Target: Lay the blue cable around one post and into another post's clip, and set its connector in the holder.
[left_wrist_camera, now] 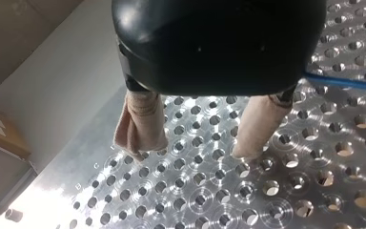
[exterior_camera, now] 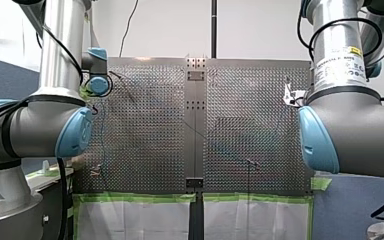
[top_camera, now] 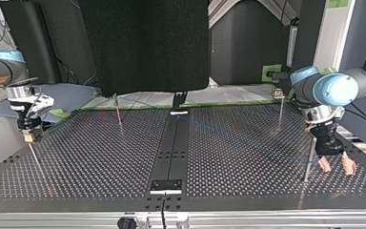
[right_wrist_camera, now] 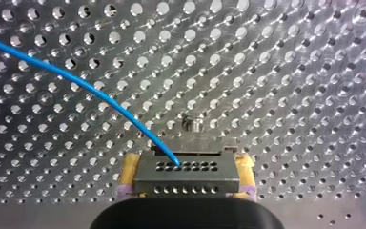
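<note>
The blue cable (right_wrist_camera: 90, 90) ends in a grey connector (right_wrist_camera: 186, 174) with rows of small holes. In the right wrist view it enters the connector's upper face and curves away over the perforated table (right_wrist_camera: 290, 71). My right gripper (right_wrist_camera: 186, 177) is clamped on that connector, its yellow pads (right_wrist_camera: 129, 169) pressing on the two ends. A small metal stub (right_wrist_camera: 193, 125) stands on the table just ahead of it. In the top view this gripper (top_camera: 28, 136) hangs near the table's left edge. From there the cable (top_camera: 248, 141) shows only faintly, running across the dark centre strip (top_camera: 171, 152) towards a thin post (top_camera: 308, 160) at the right. Whether it touches or wraps that post I cannot tell. Just beside that post hangs my left gripper (top_camera: 336, 166), low over the table. Its beige pads (left_wrist_camera: 143, 119) stand apart with nothing between them, and the cable (left_wrist_camera: 348, 83) passes beside it. Two more thin posts (top_camera: 118, 109) (top_camera: 280, 107) stand towards the far edge.
</note>
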Robot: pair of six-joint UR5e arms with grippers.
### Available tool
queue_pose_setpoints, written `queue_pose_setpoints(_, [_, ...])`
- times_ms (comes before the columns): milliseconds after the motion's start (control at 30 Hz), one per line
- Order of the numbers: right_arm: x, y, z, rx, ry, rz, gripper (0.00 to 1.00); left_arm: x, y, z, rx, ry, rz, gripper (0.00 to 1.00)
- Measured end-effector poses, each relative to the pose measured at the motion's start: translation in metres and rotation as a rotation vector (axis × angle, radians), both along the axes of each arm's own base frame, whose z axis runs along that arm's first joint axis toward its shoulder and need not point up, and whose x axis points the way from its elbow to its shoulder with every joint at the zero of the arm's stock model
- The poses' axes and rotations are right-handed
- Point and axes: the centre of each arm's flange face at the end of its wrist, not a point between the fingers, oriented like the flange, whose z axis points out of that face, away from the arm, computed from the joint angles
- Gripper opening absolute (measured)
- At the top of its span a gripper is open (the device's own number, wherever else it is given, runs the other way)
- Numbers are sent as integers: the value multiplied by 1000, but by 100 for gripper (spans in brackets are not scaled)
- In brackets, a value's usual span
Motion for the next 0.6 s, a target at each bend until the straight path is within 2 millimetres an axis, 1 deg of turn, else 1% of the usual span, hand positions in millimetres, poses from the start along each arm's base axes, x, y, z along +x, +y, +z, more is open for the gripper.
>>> queue_pose_setpoints(333, [-6,-2,0,-1,-5,0,0,0,0,0,2,-2,-5,98])
queue_pose_setpoints(600, [-4,-1,0,-1,-7,8,0,0,0,0,2,-3,-6,98])
